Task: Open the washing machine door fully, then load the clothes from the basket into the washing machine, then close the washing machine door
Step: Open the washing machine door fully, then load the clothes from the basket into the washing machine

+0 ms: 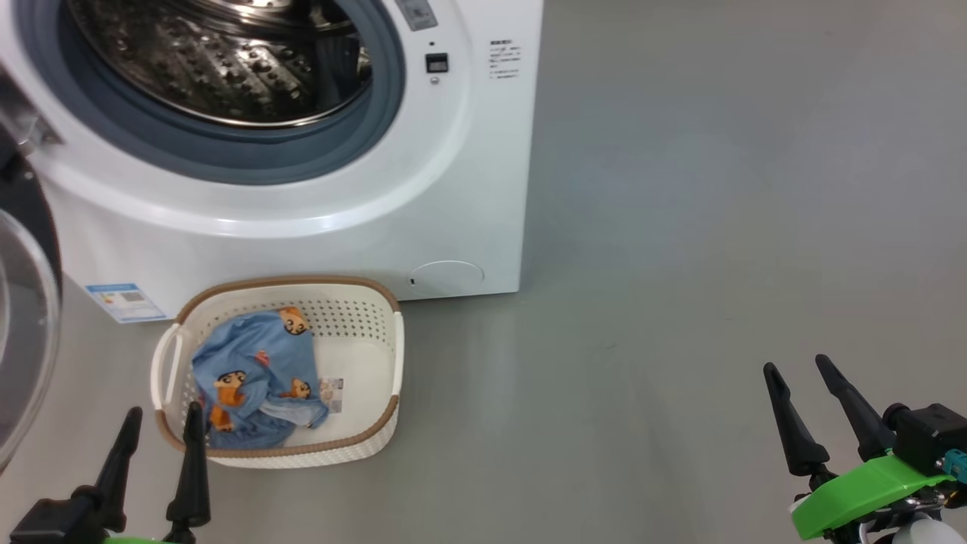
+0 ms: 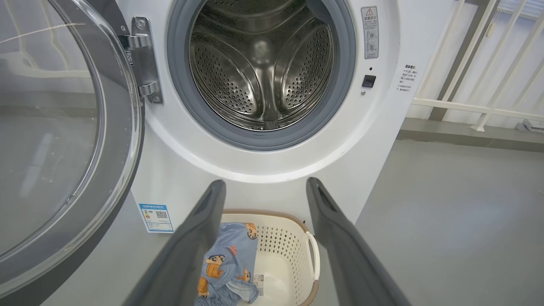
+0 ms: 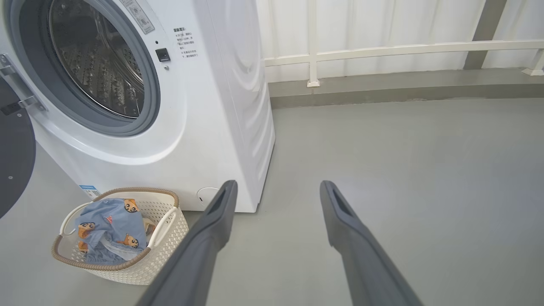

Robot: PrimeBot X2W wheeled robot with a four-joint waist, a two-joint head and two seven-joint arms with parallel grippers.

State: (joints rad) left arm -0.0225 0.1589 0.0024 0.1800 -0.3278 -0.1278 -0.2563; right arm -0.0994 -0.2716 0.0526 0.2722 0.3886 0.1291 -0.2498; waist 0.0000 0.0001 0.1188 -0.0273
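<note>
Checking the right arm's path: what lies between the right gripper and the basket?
Bare grey floor: in the head view, nothing stands on the stretch from the right gripper to the basket.

The left gripper (image 1: 165, 414) rests at the lower left of the head view, its dark fingers (image 1: 192, 468) spread wide, pointing up and empty. The right gripper (image 1: 795, 366), at the lower right, is equally spread and empty, its fingers leaning left above a green wrist mount (image 1: 869, 483).

Place: we read it as a laundry corner in a plain test hall.
Machine: we see a washing machine (image 1: 317, 249) alone on the floor (image 1: 680, 227), a basket (image 1: 287, 281) at its foot.
Ground: smooth grey coating.
Back: white railing (image 3: 382, 48), pale curtain (image 3: 382, 21).
</note>
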